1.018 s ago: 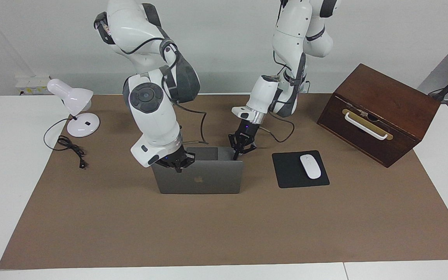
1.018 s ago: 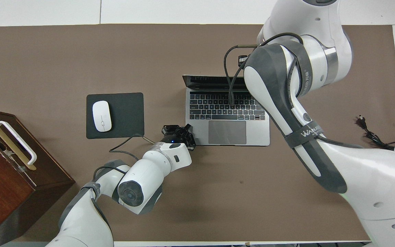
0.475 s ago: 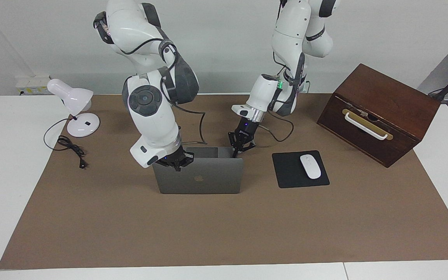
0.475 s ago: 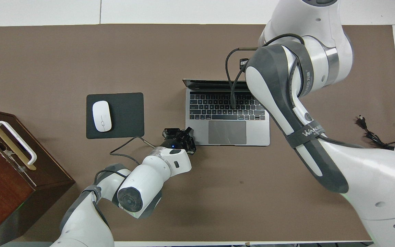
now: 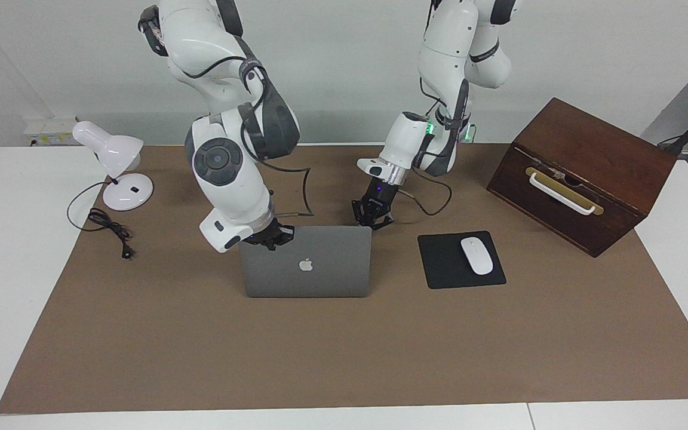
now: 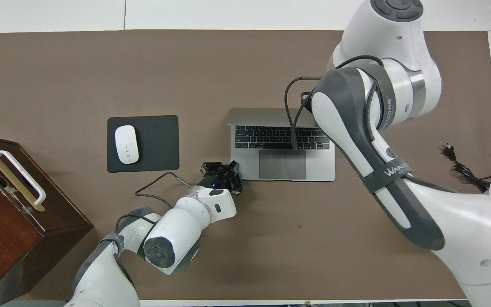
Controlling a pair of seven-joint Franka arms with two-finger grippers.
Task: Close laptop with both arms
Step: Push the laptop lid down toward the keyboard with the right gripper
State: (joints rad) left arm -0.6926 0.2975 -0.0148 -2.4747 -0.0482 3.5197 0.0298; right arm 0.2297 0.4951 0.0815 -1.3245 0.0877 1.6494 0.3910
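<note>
Closest to the robots, the left gripper (image 5: 372,218) sits low at the corner of the laptop (image 5: 307,263) base nearest them, on the side toward the left arm's end of the table; from where I stand I cannot tell whether its claw is clenched or released, or whether it actually touches the metal. The laptop itself lies in the middle of the brown mat (image 5: 344,352), its base flat and its lid tipped partway down over the dark keyboard (image 6: 281,137), the apple logo facing away from the robots. The right gripper (image 5: 267,236) is at the lid's top edge, at the corner toward the right arm's end; the big white forearm hides it from above, and I cannot tell whether that claw is clenched either. Beside the laptop, toward the left arm's end, a black mouse pad (image 5: 439,273) carries a white mouse (image 5: 476,255), and a dark wooden box (image 5: 583,173) with a white handle stands past it. At the right arm's end a white desk lamp (image 5: 114,164) rests with its cord coiled.
</note>
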